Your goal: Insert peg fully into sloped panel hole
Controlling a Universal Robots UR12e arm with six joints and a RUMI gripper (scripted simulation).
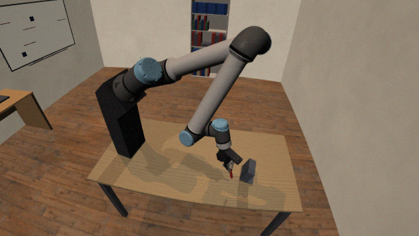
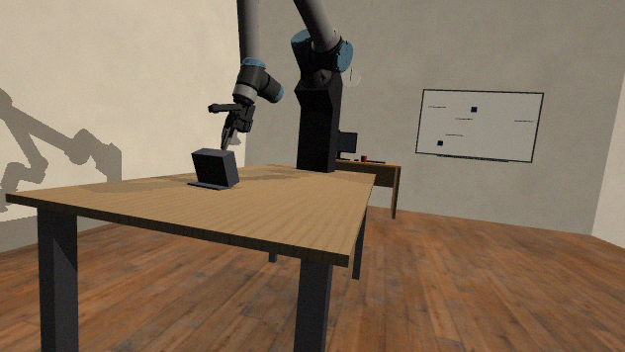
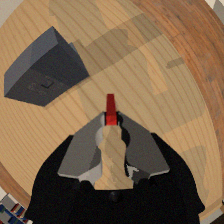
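My gripper (image 1: 229, 167) is shut on a red peg (image 1: 231, 174), which sticks out past the fingertips and points down at the table. In the wrist view the red peg (image 3: 110, 107) juts from between the grey fingers. The dark grey sloped panel (image 1: 248, 171) stands on the table just to the right of the peg, apart from it. In the wrist view the sloped panel (image 3: 45, 67) lies at the upper left, with a small hole (image 3: 46, 85) in its slanted face. From the exterior view the gripper (image 2: 227, 140) hangs just above and behind the panel (image 2: 215, 168).
The arm's black pedestal (image 1: 120, 116) stands at the table's back left corner. The table's right edge (image 1: 293, 172) is close to the panel. A side desk (image 1: 20, 106) stands at the left wall, and a bookshelf (image 1: 209, 33) stands at the back.
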